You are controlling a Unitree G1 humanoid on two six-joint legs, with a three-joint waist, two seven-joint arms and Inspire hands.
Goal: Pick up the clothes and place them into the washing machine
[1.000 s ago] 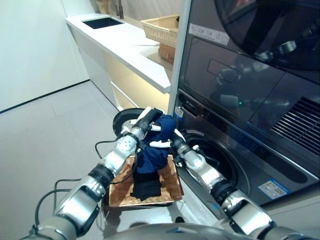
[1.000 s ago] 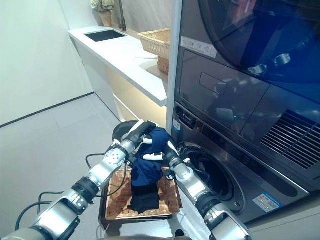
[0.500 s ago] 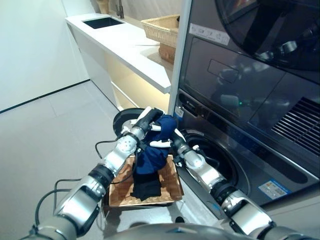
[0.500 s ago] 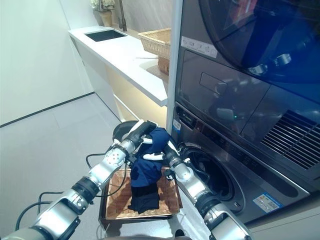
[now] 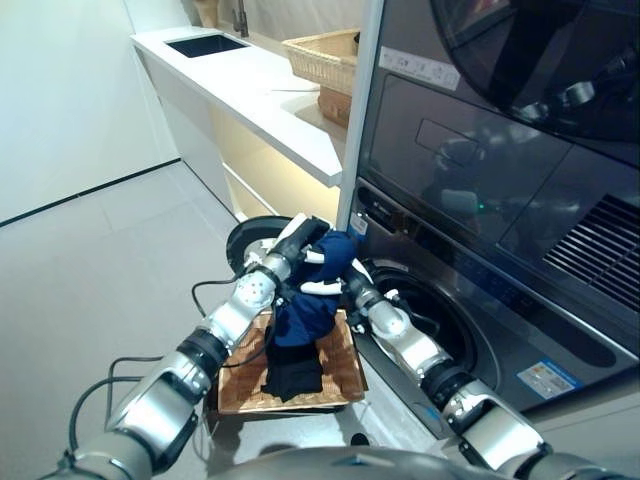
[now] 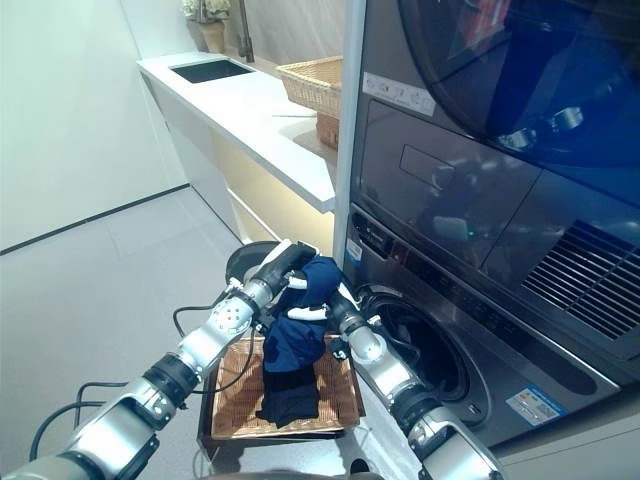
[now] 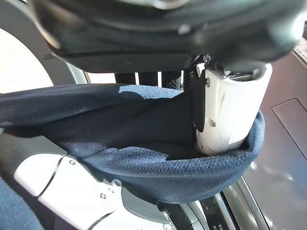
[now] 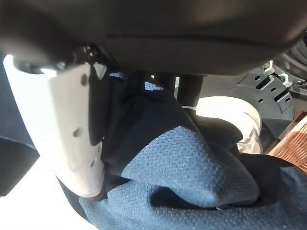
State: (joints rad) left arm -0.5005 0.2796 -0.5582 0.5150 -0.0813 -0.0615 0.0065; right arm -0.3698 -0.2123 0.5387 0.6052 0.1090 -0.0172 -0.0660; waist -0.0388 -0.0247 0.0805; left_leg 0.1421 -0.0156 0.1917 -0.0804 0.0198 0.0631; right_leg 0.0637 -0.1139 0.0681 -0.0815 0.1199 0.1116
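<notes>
A dark blue garment (image 5: 310, 300) hangs bunched between both hands above a woven basket (image 5: 245, 385), left of the lower washing machine's round opening (image 5: 420, 320). My left hand (image 5: 292, 240) grips its upper edge, thumb and fingers pinching the cloth (image 7: 158, 139). From the right, my right hand (image 5: 325, 285) also holds the cloth (image 8: 192, 163), fingers curled around a fold. The garment's lower end drapes onto a black piece of clothing (image 5: 293, 378) lying in the basket.
The washer's open round door (image 5: 250, 240) lies low behind the hands. A white counter (image 5: 250, 90) with a sink and a wicker basket (image 5: 320, 55) stands at the back. Grey floor tiles (image 5: 90, 260) spread to the left.
Both hands and the blue garment have stayed in place; the scene stands the same.
</notes>
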